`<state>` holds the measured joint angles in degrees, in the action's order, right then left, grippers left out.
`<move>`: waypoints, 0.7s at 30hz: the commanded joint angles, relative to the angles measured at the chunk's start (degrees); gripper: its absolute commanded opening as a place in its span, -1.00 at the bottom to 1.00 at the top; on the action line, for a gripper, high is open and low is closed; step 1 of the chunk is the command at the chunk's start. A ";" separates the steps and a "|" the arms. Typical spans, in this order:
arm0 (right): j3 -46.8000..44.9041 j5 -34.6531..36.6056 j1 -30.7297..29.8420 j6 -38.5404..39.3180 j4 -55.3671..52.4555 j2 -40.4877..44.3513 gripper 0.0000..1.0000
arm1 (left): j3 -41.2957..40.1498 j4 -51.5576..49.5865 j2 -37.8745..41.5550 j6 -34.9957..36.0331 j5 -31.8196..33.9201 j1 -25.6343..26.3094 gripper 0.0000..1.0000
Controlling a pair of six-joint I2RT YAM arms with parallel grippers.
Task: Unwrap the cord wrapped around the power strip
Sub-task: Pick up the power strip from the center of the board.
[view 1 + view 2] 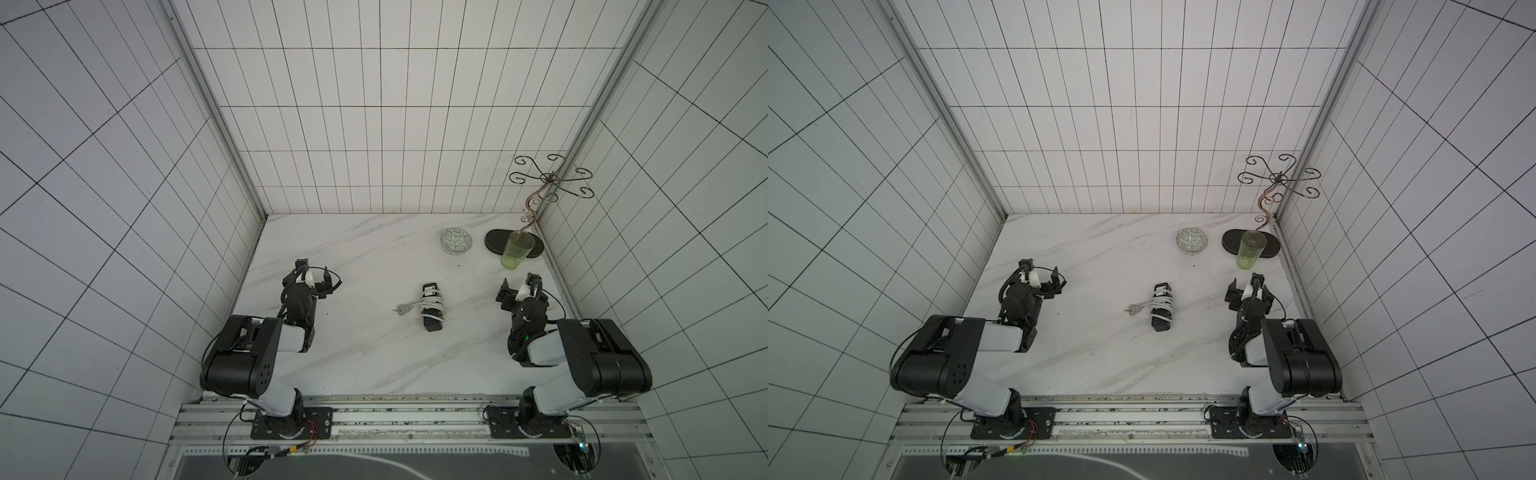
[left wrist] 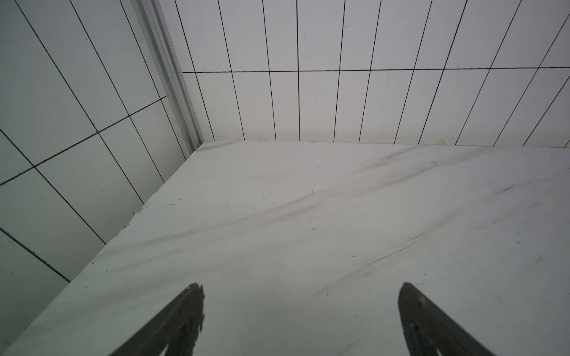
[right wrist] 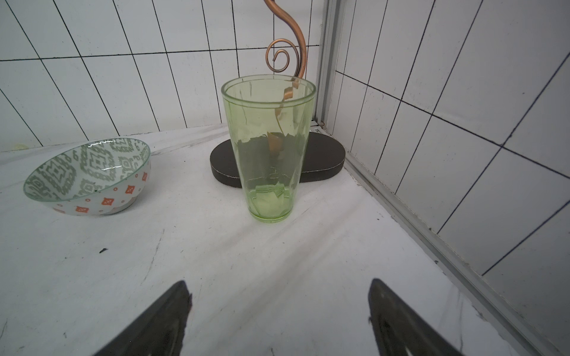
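A white marble-patterned tabletop (image 1: 353,365) sits inside a booth of white tiled walls, seen from above in both top views, with two black-and-white robot arms mounted along the near edge. Near the middle of the table lies the power strip (image 1: 432,324), a short black bar lying flat with its length running from the near side toward the back wall. The cord (image 1: 431,301), pale grey-white, is wound several times around the middle of the bar, and its loose end trails off to the left, ending in a small grey plug (image 1: 400,310) lying on the table just beside the bar. The left gripper (image 1: 318,280) hangs over bare table well to the left of the power strip, and in its wrist view the two dark fingers (image 2: 188,314) stand wide apart with nothing between them. The right gripper (image 1: 519,284) hangs well to the right of the power strip, its jaws also spread wide and empty; neither gripper touches the strip or the cord. Ahead of the right gripper, in the far right corner, a tall green glass tumbler (image 3: 268,148) stands upright. Behind it is the dark oval base (image 3: 324,157) of a copper-coloured curled wire stand (image 3: 290,46). To the left of the tumbler rests a patterned bowl (image 3: 89,175), upright on its base.
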<state>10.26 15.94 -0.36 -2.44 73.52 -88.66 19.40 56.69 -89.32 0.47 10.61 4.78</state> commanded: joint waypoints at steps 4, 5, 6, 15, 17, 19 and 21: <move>3.18 0.14 0.38 0.24 1.02 -0.11 0.78 | 0.82 0.94 -0.95 0.76 0.39 0.14 0.95; 3.18 0.14 0.44 0.25 1.02 -0.11 0.78 | 0.84 0.88 -0.95 0.76 0.44 0.10 0.95; 3.18 0.14 0.45 0.24 1.01 -0.11 0.78 | 0.86 0.88 -0.95 0.73 0.44 0.06 0.96; 3.06 0.14 0.42 0.33 1.10 -0.02 0.74 | 0.82 0.96 -0.95 0.75 0.45 0.08 0.96; 3.08 0.14 0.45 0.38 1.08 -0.04 0.74 | 0.84 0.97 -0.95 0.76 0.44 0.14 0.95; 3.04 0.14 0.45 0.33 1.05 -0.02 0.76 | 0.88 0.97 -0.95 0.68 0.45 0.10 0.95; 2.84 0.22 0.40 0.39 1.30 0.08 0.76 | 0.82 0.97 -0.98 0.68 0.53 0.08 0.95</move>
<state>10.26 15.94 -0.36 -2.44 73.52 -88.66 19.40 56.71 -89.34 0.49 10.72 4.78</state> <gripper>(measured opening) 0.880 0.978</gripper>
